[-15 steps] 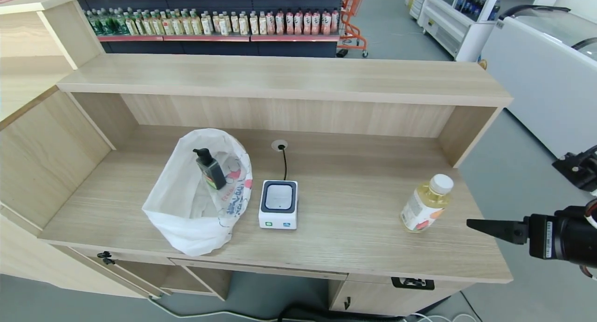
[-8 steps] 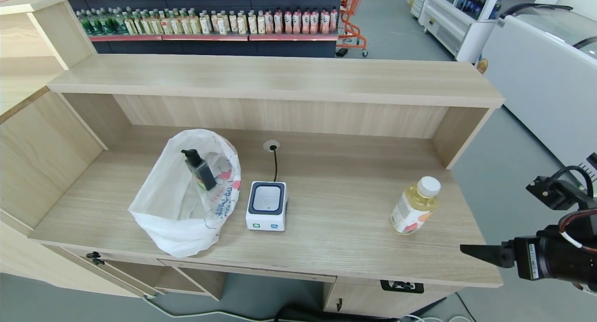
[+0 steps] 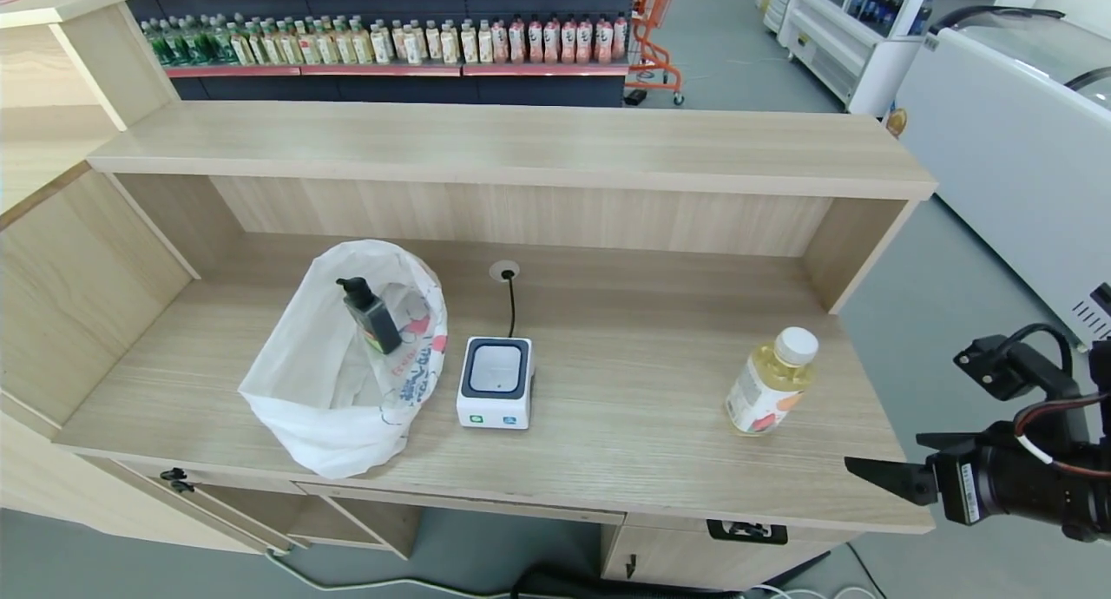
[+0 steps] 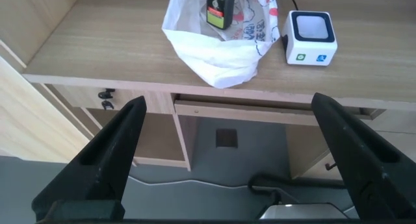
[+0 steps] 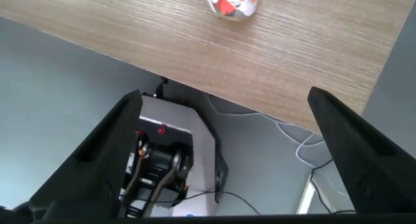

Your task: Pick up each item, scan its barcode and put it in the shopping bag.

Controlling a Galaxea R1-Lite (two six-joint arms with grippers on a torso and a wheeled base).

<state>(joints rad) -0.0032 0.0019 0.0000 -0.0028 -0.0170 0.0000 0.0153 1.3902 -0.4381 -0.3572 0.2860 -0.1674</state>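
Your right tool (image 5: 224, 104), fingers spread open, is hovering off the surface (image 3: 660, 460); the upright drink bottle (image 3: 771, 382) is standing ahead-left, nearest this arm.

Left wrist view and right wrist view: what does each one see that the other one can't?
Left wrist view: the white shopping bag with a dark pump bottle in it, the scanner beside the bag, and the open left gripper out in front of the wooden counter. Right wrist view: the bottom of the drink bottle standing on the counter, and the open right gripper. Both: the counter's front edge and the grey floor under it.
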